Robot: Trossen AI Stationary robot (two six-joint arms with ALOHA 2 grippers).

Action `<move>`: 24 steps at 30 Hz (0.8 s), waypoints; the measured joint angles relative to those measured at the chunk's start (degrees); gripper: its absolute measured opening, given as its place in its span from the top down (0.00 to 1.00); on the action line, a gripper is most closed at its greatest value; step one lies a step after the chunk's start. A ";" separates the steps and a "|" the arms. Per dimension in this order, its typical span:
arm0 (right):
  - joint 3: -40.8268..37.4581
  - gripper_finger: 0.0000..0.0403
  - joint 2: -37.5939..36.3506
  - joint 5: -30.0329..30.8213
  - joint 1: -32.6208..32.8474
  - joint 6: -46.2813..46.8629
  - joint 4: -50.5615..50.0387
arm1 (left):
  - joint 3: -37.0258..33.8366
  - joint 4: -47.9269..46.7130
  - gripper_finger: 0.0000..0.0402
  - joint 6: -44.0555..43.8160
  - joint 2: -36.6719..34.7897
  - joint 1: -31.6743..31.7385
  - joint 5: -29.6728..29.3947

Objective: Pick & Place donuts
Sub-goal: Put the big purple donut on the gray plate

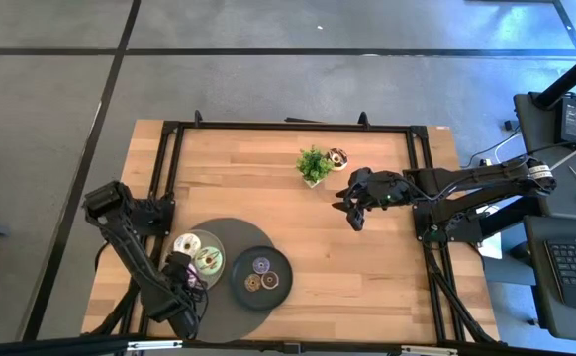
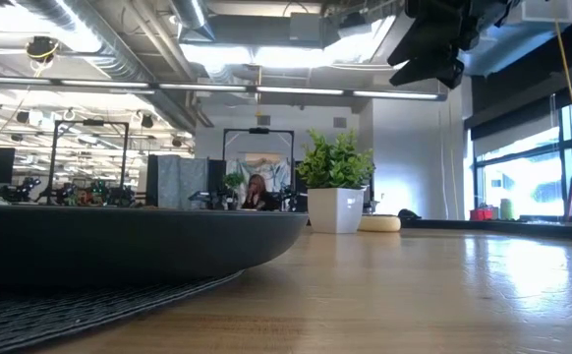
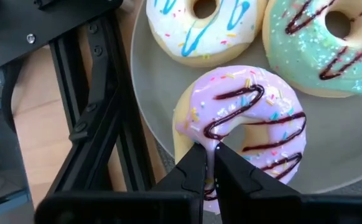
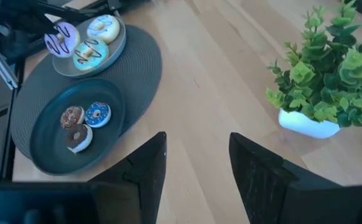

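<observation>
Pink-iced ring donut with dark stripes (image 3: 246,127) sits pinched at its rim in my left end effector (image 3: 209,177), so I should set it down on the round grey plate (image 3: 159,134) and let go while my right end effector (image 4: 196,165) waits open above the table (image 4: 231,74).

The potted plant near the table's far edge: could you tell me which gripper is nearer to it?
Right. The right gripper hovers open just beside the potted plant; the left gripper is across the table, shut on the pink donut.
</observation>
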 joint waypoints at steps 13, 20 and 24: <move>0.00 0.56 0.00 0.01 0.00 -0.28 0.75 | 0.00 -0.01 0.88 1.61 1.43 0.28 -1.58; 0.00 0.56 0.00 0.04 -0.01 -0.28 0.73 | 0.00 -0.17 0.81 1.18 1.43 0.23 1.84; 0.00 0.56 0.00 0.04 -0.02 -0.31 0.73 | 0.00 -0.20 0.73 1.04 1.43 0.22 2.06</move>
